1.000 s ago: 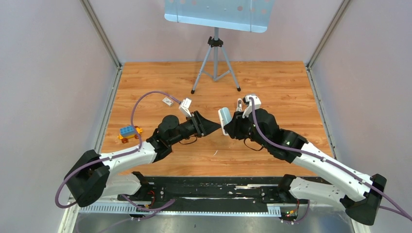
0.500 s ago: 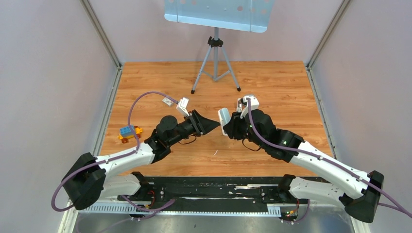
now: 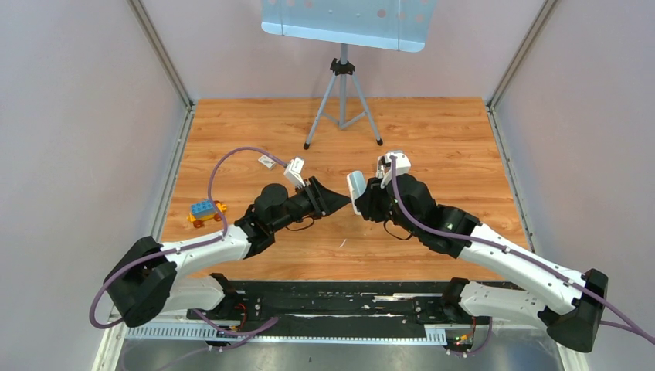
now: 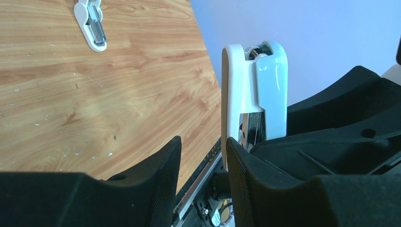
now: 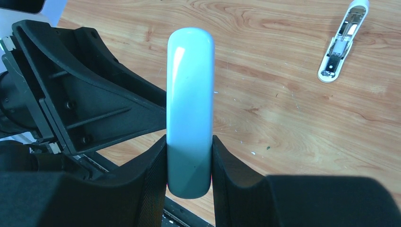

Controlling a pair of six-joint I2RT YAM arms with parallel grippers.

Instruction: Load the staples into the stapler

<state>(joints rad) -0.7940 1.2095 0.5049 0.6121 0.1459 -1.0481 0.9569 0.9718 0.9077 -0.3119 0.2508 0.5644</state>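
Progress: early, staples not loaded as far as the views show. The stapler point(image 5: 190, 109) is off the table, clamped upright between the fingers of the right gripper point(image 5: 190, 144), and sits mid-table in the overhead view, between the two arm tips. The left gripper point(image 4: 202, 149) is just beside it, jaws apart and nothing visible in the gap, so released.

No staples can be made out in any view, neither in a jaw nor on the wood. A slim white piece with a metal channel point(image 5: 343, 40) lies flat on the table well apart from the held stapler. It could be a stapler part or tray; cannot tell. A small white carton point(image 3: 267, 161) sits behind the left arm.

Likely left: get the magazine open, fetch the staple strip, seat it, close up. That is a judgement only.

Stapler look:
- Glossy light blue top shell with rounded ends.
- Whitish strip along one side.
- Dark spring or metal innards showing at the top seam in the left wrist view.
- The two halves appear pressed close together, not swung open.

Clutter: a toy block point(image 3: 203, 210) near the left edge and a tripod point(image 3: 342, 100) at the back.
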